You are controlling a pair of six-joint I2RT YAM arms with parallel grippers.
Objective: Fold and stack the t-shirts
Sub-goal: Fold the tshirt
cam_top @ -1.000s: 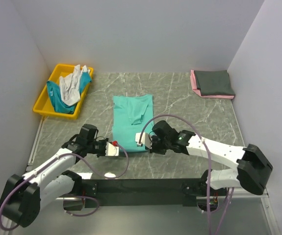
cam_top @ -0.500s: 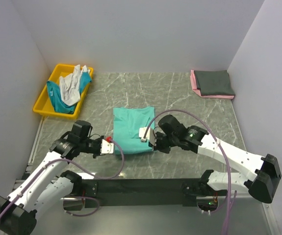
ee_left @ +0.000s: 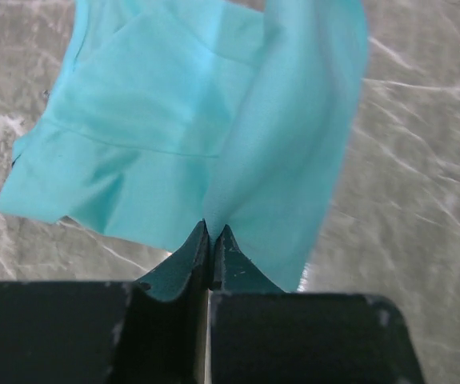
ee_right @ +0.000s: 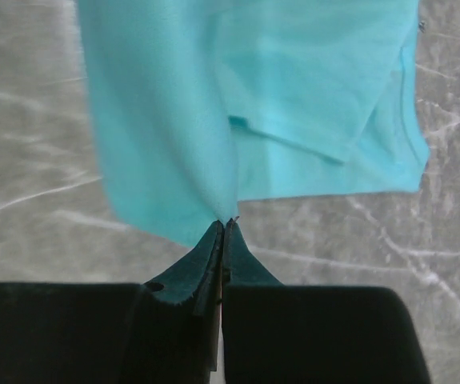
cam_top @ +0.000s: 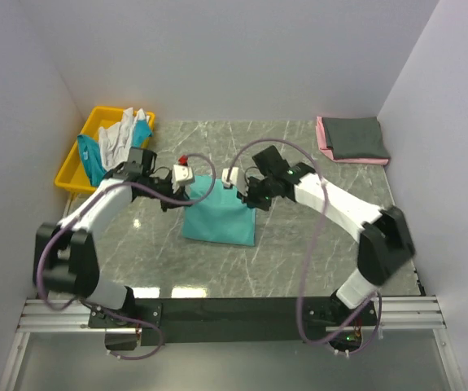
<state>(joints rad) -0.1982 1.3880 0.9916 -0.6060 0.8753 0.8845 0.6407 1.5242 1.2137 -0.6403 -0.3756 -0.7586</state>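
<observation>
**Green t-shirt** [cam_top: 220, 218]: one item, in the middle of the tabletop [cam_top: 315, 236], slightly toward its left edge. The larger part lies flat on the marble-patterned surface. One edge is raised off it and held at two points, so the cloth slopes up toward the far edge of the tabletop. The wrist views show a lower layer with a sleeve seam lying under the lifted flap. The pinched part may be the hem, but the views are too close to be sure.

**Left gripper** [cam_top: 186, 177]: at the left end of the raised edge. The fingers are pressed together with a pinch of green cloth between their tips [ee_left: 212, 232].

**Right gripper** [cam_top: 235, 181]: at the right end of the same edge, level with the left one. The fingers are clamped tight on the cloth, which fans out from the tips [ee_right: 224, 226].

**Grey t-shirt** [cam_top: 356, 137]: folded into a rectangle in the far right corner of the tabletop.

**Pink t-shirt** [cam_top: 321, 137]: folded, directly beneath the grey one, showing as a strip along its left and near sides.

**Bin** [cam_top: 102, 112]: yellow plastic, at the far left corner of the tabletop, set at an angle.

**White t-shirt** [cam_top: 118, 137]: crumpled in the bin, on top.

**Teal t-shirt** [cam_top: 87, 159]: crumpled in the bin, under the white one and partly hidden by the left arm.
</observation>
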